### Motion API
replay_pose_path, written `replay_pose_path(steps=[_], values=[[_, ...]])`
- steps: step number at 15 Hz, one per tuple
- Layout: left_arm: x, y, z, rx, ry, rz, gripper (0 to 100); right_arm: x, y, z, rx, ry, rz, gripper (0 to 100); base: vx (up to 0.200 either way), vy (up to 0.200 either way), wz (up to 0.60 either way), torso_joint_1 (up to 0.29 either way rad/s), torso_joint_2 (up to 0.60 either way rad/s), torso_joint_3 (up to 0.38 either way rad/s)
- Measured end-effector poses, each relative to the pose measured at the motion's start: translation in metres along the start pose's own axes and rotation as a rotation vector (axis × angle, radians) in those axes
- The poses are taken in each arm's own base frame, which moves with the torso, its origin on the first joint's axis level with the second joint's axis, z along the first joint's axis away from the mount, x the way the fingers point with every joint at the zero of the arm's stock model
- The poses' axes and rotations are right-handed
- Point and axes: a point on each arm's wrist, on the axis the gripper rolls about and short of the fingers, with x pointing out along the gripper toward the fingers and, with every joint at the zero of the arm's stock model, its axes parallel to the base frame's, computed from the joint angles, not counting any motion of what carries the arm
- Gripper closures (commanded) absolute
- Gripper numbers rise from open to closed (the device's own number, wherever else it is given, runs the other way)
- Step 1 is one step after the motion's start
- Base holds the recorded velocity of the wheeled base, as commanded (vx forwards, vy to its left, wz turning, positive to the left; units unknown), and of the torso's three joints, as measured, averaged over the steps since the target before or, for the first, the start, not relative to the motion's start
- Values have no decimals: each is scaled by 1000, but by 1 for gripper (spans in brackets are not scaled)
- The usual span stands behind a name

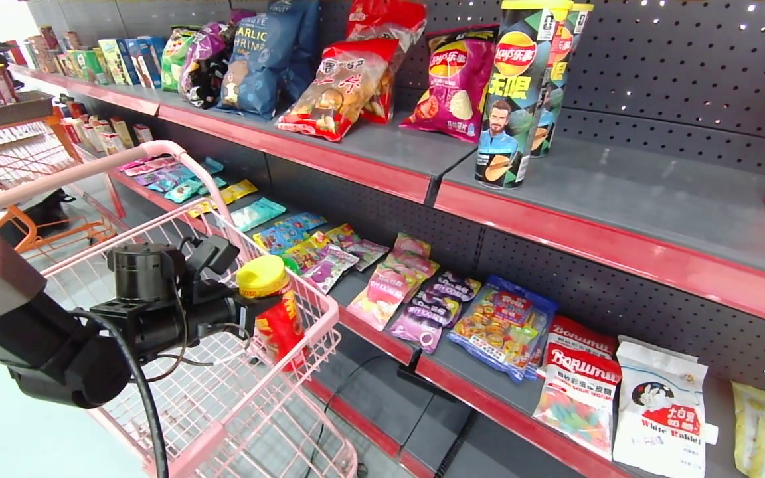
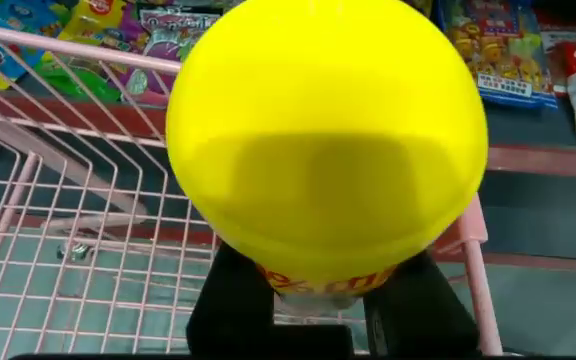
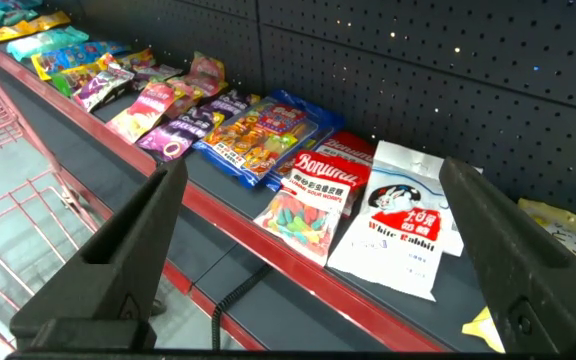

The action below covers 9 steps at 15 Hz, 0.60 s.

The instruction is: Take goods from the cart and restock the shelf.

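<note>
The left gripper (image 1: pixel 257 313) is clamping a red canister (image 1: pixel 281 325) with a yellow lid (image 1: pixel 261 275). Its dark fingers (image 2: pixel 238 310) are pressing on either side of the body just under the lid. The canister is standing roughly upright in the grip, lid uppermost and base pointing down into the pink cart (image 1: pixel 256 405). It is hanging over the cart's basket, close to the rim on the shelf side. Whether the base is clear of that rim cannot be told. From the left wrist view the lid is sitting directly in front of the camera, with the cart's wire floor beneath it.

The left arm (image 1: pixel 57 352) is reaching across the cart from its handle side, roughly level. The wrist is lying over the basket and the gripper is pointing towards the shelf (image 1: pixel 382 335) that is running alongside the cart.

The right gripper (image 3: pixel 308 270) is spread wide and is holding nothing. Its two dark fingers (image 3: pixel 108 265) are standing well apart. It is hovering to the right of the cart, in front of the shelf and facing its lower level. Flat candy packets are lying there in a row, among them a white bag (image 3: pixel 403 230). The gripper is touching none of them.
</note>
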Motion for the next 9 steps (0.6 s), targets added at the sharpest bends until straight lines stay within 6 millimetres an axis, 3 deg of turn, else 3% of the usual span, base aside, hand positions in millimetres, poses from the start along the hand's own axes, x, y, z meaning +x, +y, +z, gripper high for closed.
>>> replay_pose_path(steps=[3, 5, 9], values=[[-9, 1, 7, -1, -2, 57, 100, 0, 0, 0, 0, 0, 0, 0, 0, 0, 0, 0, 0, 0], [-27, 3, 22, -13, 2, 93, 100, 0, 0, 0, 2, 0, 0, 0, 0, 0, 0, 0, 0, 0], [-97, -7, 72, -57, -11, 155, 100, 0, 0, 0, 2, 0, 0, 0, 0, 0, 0, 0, 0, 0]])
